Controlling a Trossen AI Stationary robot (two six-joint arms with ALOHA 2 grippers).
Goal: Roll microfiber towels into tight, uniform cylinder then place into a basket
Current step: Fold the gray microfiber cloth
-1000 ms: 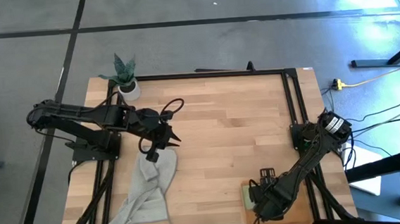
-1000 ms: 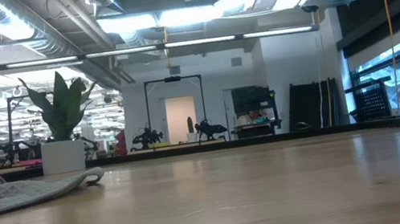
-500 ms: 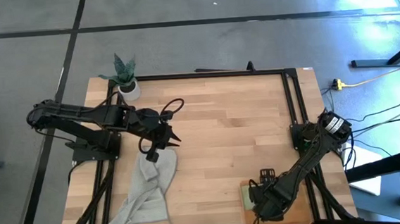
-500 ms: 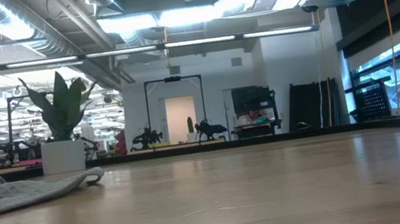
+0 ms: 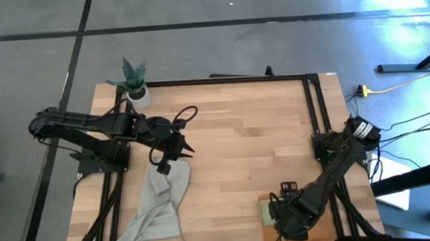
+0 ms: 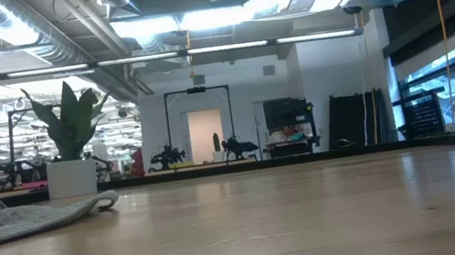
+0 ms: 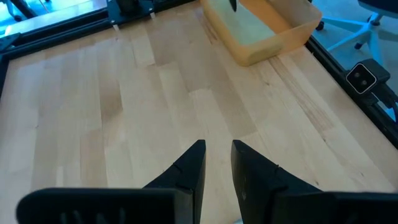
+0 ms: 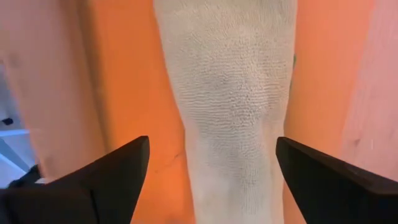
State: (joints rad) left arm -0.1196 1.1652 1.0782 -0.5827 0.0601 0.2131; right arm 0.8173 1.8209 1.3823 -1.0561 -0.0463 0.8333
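The right gripper [image 8: 205, 168] hangs open over the rolled green towel [image 8: 227, 93], which lies in the basket [image 7: 261, 31]; that roll looks delivered. Next comes the unrolled grey towel [image 5: 157, 208], beside the nearly shut, empty left gripper [image 7: 217, 165]. From above, the arm hides most of the basket.

Both arms are dark, almost black, built of slim jointed segments. The left arm [image 5: 94, 129] carries a thin black cable looping above its wrist. The right arm [image 5: 333, 174] has a round silver-capped joint near its base. The fingers [image 7: 186, 174] are matte black, tapering wedges.
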